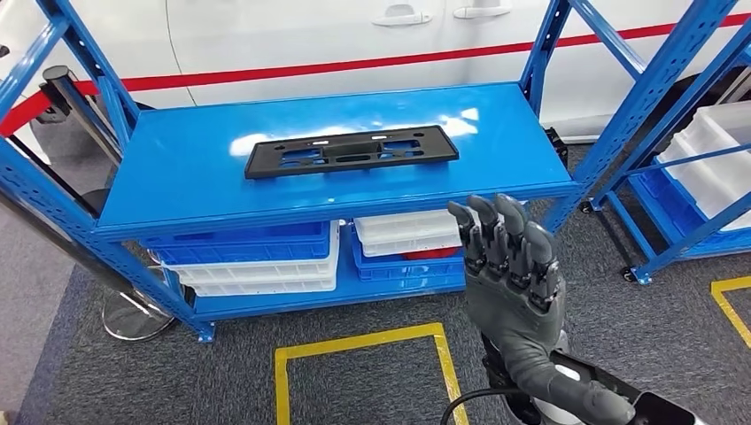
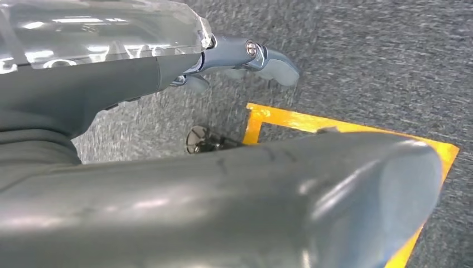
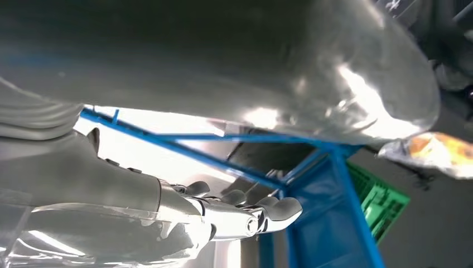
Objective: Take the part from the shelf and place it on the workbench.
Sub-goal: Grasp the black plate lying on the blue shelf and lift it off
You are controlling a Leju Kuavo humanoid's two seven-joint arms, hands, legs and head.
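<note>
A long flat black plastic part point(image 1: 351, 150) with cut-outs lies on the top board of the blue shelf point(image 1: 195, 168), near the middle. My right hand point(image 1: 509, 266) is raised in front of the shelf's right front edge, below and right of the part, fingers extended together and holding nothing. In the right wrist view that right hand point(image 3: 234, 215) reaches out empty toward blue shelf bars point(image 3: 312, 167). The left wrist view has my left hand point(image 2: 245, 58) hanging over grey carpet with its fingers loosely extended and nothing in them.
Blue and white bins point(image 1: 257, 257) fill the shelf's lower level. A second blue rack point(image 1: 691, 177) with white bins stands at the right. A white car body point(image 1: 310, 44) is behind the shelf. Yellow tape point(image 1: 363, 341) marks a square on the carpet. A stanchion base point(image 1: 137, 319) stands at the left.
</note>
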